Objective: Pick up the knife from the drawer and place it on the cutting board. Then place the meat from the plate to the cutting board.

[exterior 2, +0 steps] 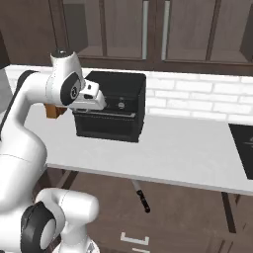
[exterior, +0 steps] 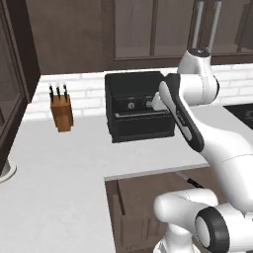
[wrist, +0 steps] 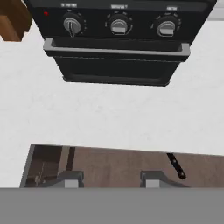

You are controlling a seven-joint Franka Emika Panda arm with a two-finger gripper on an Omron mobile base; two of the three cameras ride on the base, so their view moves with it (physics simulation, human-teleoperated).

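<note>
The knife (wrist: 176,166) lies in the open drawer (wrist: 109,162) below the counter edge, black handle toward the front, and also shows as a slim dark shape (exterior 2: 140,195). My gripper (wrist: 111,181) hovers above the drawer's front, well left of the knife. It is open, with nothing between its fingertips (wrist: 72,179). The arm's hand (exterior 2: 91,96) hangs in front of the black toaster oven. The cutting board, the plate and the meat are out of view.
A black toaster oven (exterior: 140,106) stands on the white counter (exterior: 59,163) behind the drawer. A tan knife block (exterior: 62,111) is to its left. A dark cooktop (exterior 2: 244,148) sits at the far right. A grey round rim (exterior: 6,173) is cut by the left edge.
</note>
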